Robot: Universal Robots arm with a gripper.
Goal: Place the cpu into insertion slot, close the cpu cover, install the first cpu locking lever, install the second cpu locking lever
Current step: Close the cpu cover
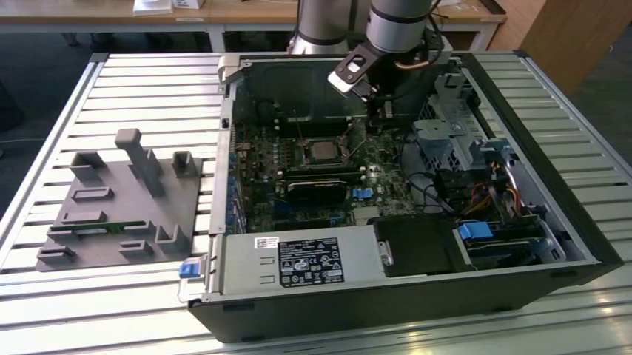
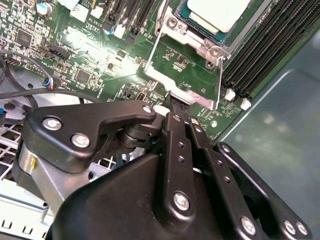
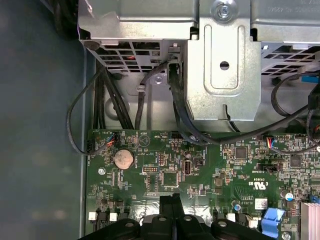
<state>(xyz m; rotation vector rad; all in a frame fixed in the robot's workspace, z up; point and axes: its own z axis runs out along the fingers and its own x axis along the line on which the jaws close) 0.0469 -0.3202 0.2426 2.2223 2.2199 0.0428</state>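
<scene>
Second wrist view shows me the hand (image 2: pixel 176 106), its black fingers pinched together on the lip of the thin square silver metal cpu cover (image 2: pixel 192 96), which stands tilted open. The small pale silvery square cpu (image 2: pixel 217 12) lies in the square black-framed insertion slot (image 2: pixel 200 27) just beyond.

Robotics lab: slatted metal bench (image 1: pixel 148 89), opened computer case (image 1: pixel 395 307), wooden desks (image 1: pixel 247 11) behind.

The cpu (image 2: pixel 217 12) lies in the insertion slot (image 1: pixel 300 149), and the cpu cover (image 2: pixel 195 96) stands tilted up off the slot, with the gripper (image 2: pixel 177 106) at the cover's far rim. In the exterior view, the power supply (image 1: pixel 296 262) lies in front of the slot and the drive cage (image 1: pixel 445 140) to its right. The holder block (image 1: pixel 118 200) lies well to the slot's left, outside the computer case (image 1: pixel 395 310).
</scene>
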